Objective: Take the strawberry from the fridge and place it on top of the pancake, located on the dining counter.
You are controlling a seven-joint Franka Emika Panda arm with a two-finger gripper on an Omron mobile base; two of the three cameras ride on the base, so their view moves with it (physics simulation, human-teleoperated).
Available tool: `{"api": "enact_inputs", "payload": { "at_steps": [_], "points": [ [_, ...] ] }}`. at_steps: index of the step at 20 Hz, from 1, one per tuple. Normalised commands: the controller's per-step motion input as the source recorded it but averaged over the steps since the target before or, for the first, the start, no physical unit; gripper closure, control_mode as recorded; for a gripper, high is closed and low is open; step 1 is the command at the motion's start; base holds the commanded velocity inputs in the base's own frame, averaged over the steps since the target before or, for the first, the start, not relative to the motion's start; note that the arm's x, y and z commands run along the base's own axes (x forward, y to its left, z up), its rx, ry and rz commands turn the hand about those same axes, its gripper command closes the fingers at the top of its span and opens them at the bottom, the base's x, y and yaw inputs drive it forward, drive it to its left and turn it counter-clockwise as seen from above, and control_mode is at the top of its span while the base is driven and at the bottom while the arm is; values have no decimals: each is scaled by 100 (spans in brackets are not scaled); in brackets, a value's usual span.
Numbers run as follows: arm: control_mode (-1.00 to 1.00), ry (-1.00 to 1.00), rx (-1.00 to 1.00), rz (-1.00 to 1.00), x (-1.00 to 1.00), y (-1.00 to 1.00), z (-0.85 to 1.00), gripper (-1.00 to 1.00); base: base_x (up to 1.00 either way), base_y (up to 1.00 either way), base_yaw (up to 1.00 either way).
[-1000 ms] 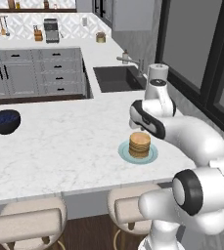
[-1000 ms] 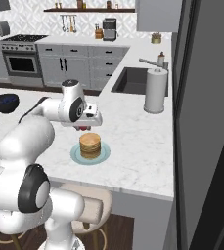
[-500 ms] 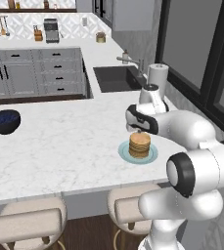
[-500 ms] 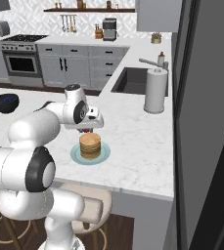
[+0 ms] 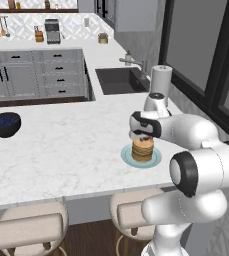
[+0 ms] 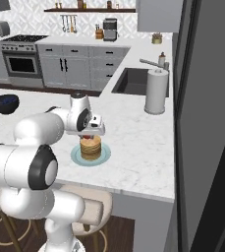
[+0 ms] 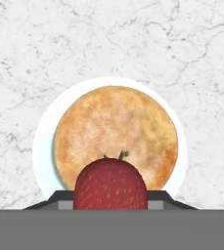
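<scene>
Over the veined white marble dining counter (image 5: 61, 150), a round pale plate (image 7: 42, 146) carries the flat golden pancake (image 7: 114, 134) stack, and just above it the gripper (image 6: 88, 137) pinches the seed-dimpled red strawberry (image 7: 110, 184).

Pancake (image 5: 142, 148) stack on pale blue-green plate (image 5: 128, 158), near front right edge of white marble surface (image 5: 61, 150). Gripper (image 5: 143, 138) hangs directly above stack, fingers hidden behind hand. Dark blue bowl (image 5: 4, 124) far left on surface. Paper towel roll (image 5: 160, 80) upright beside sink (image 5: 118, 80). Beige stools (image 5: 28, 230) below front edge.
</scene>
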Motion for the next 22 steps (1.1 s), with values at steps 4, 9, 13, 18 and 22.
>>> {"api": "enact_inputs", "payload": {
  "at_steps": [4,9,13,18,22],
  "points": [
    [-100,0,0,0,11,0,-6,100,0,0,0],
    [-100,0,0,0,26,0,0,100,0,0,0],
    [-100,0,0,0,12,0,-5,100,0,0,0],
    [-100,1,0,0,-1,0,-7,100,0,0,0],
    [-100,0,0,0,-6,0,0,100,0,0,0]
  ]
}}
